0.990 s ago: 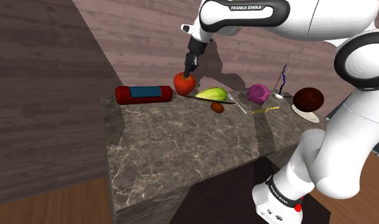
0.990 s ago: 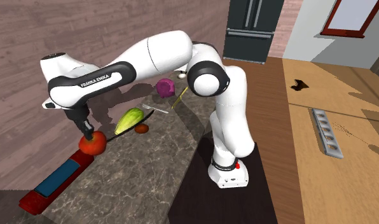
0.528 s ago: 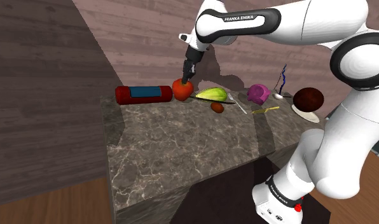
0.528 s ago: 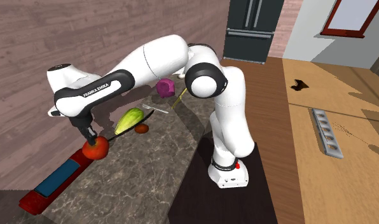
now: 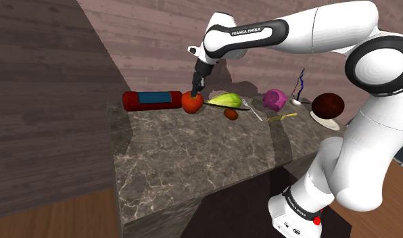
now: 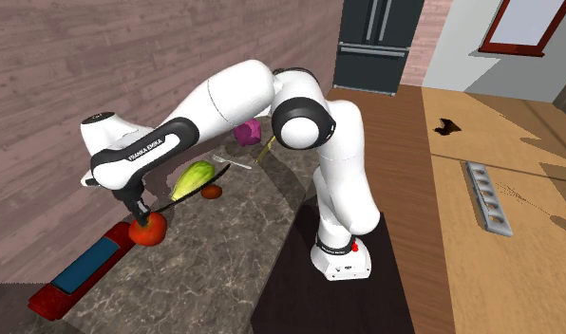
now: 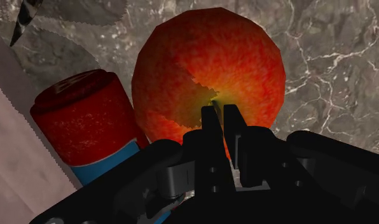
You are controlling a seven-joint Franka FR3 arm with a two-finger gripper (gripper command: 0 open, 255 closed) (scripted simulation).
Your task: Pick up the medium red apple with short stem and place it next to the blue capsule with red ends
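The red apple (image 5: 191, 102) (image 6: 148, 229) (image 7: 210, 83) sat at the back of the dark marbled surface (image 5: 193, 155) (image 6: 224, 256), just beside one red end of the capsule (image 5: 153, 100) (image 6: 82, 270) (image 7: 86, 121). Whether the two touched could not be told. In the wrist view its skin ran red to orange, with a yellowish hollow at the top. The capsule lay on its side along the wooden wall (image 5: 146, 40), blue in the middle and red at both ends.

The black claw (image 5: 195, 90) (image 6: 139, 216) (image 7: 217, 109) came down onto the apple from above. Its fingers (image 7: 209, 121) stood nearly together, pinched on the stem at the hollow — closed on the fruit's top, not around its body. Whether the apple's weight lay on the surface or hung from the claw could not be told.

On the apple's other side, away from the capsule, lay a yellow-green fruit (image 5: 225, 100) (image 6: 193, 178), with a small brown thing (image 5: 231, 114) (image 6: 212, 192) just in front of it. Further along the surface were a purple thing (image 5: 275, 99) (image 6: 246, 129) and a dark brown ball (image 5: 327, 105) on a white plate (image 5: 325, 123). The white arm (image 5: 308, 30) (image 6: 224, 95) arched over all of these from its stand. In the second exterior view a dark fridge (image 6: 371, 47) stood beyond it — at the far end of a wooden floor (image 6: 481, 142).
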